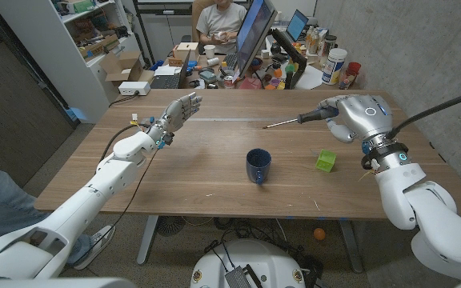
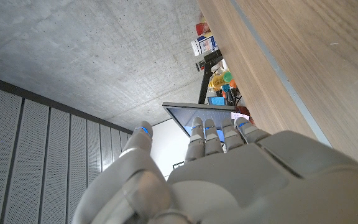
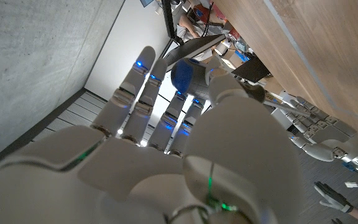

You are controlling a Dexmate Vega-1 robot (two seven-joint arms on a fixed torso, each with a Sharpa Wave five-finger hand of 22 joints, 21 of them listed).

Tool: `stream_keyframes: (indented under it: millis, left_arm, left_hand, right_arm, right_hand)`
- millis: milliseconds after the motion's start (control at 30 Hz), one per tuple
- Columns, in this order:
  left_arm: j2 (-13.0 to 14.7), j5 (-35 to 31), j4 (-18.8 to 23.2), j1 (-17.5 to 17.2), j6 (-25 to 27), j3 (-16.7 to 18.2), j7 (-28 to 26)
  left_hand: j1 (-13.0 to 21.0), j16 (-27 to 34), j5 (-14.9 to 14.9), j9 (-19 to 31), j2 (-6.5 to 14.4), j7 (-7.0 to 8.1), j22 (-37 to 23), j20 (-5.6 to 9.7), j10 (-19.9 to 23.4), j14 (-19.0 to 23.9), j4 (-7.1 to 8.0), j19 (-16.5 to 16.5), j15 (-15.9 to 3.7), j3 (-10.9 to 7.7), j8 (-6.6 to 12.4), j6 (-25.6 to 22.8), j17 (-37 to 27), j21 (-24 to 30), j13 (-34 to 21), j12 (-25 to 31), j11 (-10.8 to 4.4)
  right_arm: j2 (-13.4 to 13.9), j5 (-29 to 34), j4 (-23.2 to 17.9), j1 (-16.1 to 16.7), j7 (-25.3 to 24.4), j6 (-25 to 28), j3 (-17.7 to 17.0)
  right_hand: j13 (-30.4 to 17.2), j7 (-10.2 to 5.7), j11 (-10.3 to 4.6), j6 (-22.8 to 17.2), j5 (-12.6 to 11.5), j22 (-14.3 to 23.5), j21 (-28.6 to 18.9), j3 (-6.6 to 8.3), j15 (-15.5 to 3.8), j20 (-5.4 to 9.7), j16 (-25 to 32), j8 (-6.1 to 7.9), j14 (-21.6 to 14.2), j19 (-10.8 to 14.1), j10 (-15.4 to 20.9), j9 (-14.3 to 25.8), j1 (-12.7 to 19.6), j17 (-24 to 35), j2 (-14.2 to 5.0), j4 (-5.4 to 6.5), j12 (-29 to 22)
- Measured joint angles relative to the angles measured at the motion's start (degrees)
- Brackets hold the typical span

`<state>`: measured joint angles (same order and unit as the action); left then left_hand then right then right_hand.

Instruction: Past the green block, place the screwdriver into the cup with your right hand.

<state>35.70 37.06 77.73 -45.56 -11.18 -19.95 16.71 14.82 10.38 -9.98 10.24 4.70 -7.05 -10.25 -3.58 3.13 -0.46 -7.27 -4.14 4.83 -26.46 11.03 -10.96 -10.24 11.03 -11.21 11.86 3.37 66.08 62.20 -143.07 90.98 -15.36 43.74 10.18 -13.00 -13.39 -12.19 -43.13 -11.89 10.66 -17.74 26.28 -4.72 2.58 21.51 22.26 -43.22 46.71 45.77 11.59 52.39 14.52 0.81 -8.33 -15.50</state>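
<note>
My right hand [image 1: 349,116] is raised above the table's far right and holds the screwdriver [image 1: 285,122] by its handle. The thin shaft points level toward my left, its tip well beyond the dark blue cup [image 1: 258,166]. The cup stands upright near the table's middle. A small green block [image 1: 325,161] lies to the cup's right, nearer than my right hand. In the right wrist view a blue handle [image 3: 182,74] shows between my right hand's fingers [image 3: 143,93]. My left hand [image 1: 179,112] hovers open over the far left, fingers spread; the left wrist view shows its palm [image 2: 229,180].
The wooden table [image 1: 174,176] has a pale seam along its far part. Behind it are a cluttered desk with monitors [image 1: 254,32], bottles [image 1: 336,66] and a seated person [image 1: 221,20]. A shelf [image 1: 94,40] with boxes stands far left.
</note>
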Motion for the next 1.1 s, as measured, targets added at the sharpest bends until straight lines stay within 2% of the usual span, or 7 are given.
stream_keyframes:
  millis: [267, 400, 467, 767, 800, 1000, 1100]
  left_arm:
    - [0.3, 0.1, 0.6, -0.6, 0.0, 0.2, 0.0]
    - [0.3, 0.2, 0.6, -0.6, 0.0, 0.2, -0.1]
    - [0.7, 0.3, 1.1, -1.2, 0.0, 0.5, -0.1]
    - [0.9, 0.4, 1.5, -1.5, 0.0, 0.7, -0.2]
    - [1.1, 0.4, 1.8, -1.8, -0.1, 0.8, -0.2]
    - [1.4, 0.4, 2.4, -2.2, -0.4, 1.1, -0.3]
    - [1.4, 0.5, 2.4, -2.2, -0.4, 1.1, -0.4]
  left_hand:
    - [0.0, 0.0, 0.0, 0.0, 0.0, 0.00, 0.0, 0.00, 0.0, 0.0, 0.00, 0.0, 0.00, 0.00, 0.00, 0.0, 0.0, 0.0, 0.0, 0.0, 0.00]
    - [0.0, 0.0, 0.0, 0.0, 0.0, 0.00, 0.0, 0.00, 0.0, 0.0, 0.00, 0.0, 0.00, 0.00, 0.00, 0.0, 0.0, 0.0, 0.0, 0.0, 0.00]
    - [0.0, 0.0, 0.0, 0.0, 0.0, 0.00, 0.0, 0.00, 0.0, 0.0, 0.00, 0.0, 0.00, 0.00, 0.00, 0.0, 0.0, 0.0, 0.0, 0.0, 0.00]
    - [0.0, 0.0, 0.0, 0.0, 0.0, 0.00, 0.0, -0.31, 0.0, 0.0, 0.00, -0.3, 0.00, 0.00, 0.00, 0.0, 0.0, 0.0, 0.0, 0.0, 0.00]
    - [0.0, 0.0, 0.0, 0.0, 0.0, 0.00, 0.0, -0.31, 0.0, 0.0, 0.00, -0.3, 0.00, 0.00, 0.00, 0.0, 0.0, 0.0, 0.0, 0.0, 0.00]
    - [0.0, 0.0, 0.0, 0.0, 0.0, 0.00, 0.0, -0.18, 0.0, 0.0, 0.00, -0.4, 0.00, 0.00, 0.00, 0.0, 0.0, 0.0, 0.0, 0.0, 0.00]
    - [0.0, 0.0, 0.0, 0.0, 0.0, 0.00, 0.0, -0.11, 0.0, 0.0, 0.00, -0.5, 0.00, 0.00, 0.00, 0.0, 0.0, 0.0, 0.0, 0.0, 0.00]
  right_arm:
    - [-3.5, 7.7, 1.1, 0.6, 3.2, -4.9, -0.6]
    - [-5.3, 7.7, 1.5, 0.9, 3.2, -4.9, -1.1]
    - [-6.4, 11.6, 1.8, 1.2, 4.8, -8.8, -1.5]
    - [-10.0, 14.6, 2.8, 1.7, 5.5, -12.9, -2.9]
    - [-10.9, 16.3, 3.1, 1.7, 5.6, -15.1, -3.1]
    - [-12.9, 18.7, 4.0, 1.4, 5.5, -18.3, -3.7]
    - [-13.7, 18.7, 4.8, 1.0, 5.5, -18.3, -3.8]
  right_hand:
    - [-0.2, 0.00, -0.29, 0.0, 0.0, 0.0, 0.0, 0.06, 0.19, -0.01, -0.3, 0.01, -0.2, 0.0, 0.3, 0.0, -1.4, 0.0, -0.21, 0.05, 0.4]
    - [-0.2, 0.00, -0.29, 0.0, -0.1, 0.0, 0.0, 0.06, 0.08, -0.01, -0.3, 0.01, -0.3, 0.0, 0.3, 0.0, -1.5, 0.0, -0.13, 0.05, 0.4]
    - [-0.2, 0.00, -0.29, 0.0, -0.2, 0.0, 0.2, 0.06, -0.01, -0.01, -0.3, 0.01, -0.4, 0.0, 0.3, 0.0, -1.5, 0.0, -0.13, 0.05, 0.4]
    - [-0.2, 0.00, -0.07, 0.0, -0.2, 0.0, 0.8, 0.07, 0.00, 0.70, -0.7, 0.01, -0.4, -0.7, 0.5, -0.1, -1.7, 0.3, -0.20, 0.05, 0.5]
    - [-0.2, 0.00, -0.07, 0.0, -0.3, 0.0, 0.8, 0.06, 0.00, 0.85, -0.8, 0.01, -0.4, -0.9, 0.5, -0.1, -1.8, 0.3, -0.14, 0.05, 0.5]
    - [-0.2, 0.00, -0.23, 0.0, -0.4, 0.0, 1.0, 0.07, 0.00, 0.80, -1.2, 0.01, -0.4, -1.2, 0.6, -0.2, -1.8, 0.3, -0.15, 0.05, 0.6]
    - [-0.3, 0.00, -0.11, 0.0, -0.4, 0.0, 1.2, 0.07, 0.00, 1.00, -1.4, 0.01, -0.4, -1.4, 0.9, -0.2, -1.8, 0.5, -0.16, 0.05, 0.9]
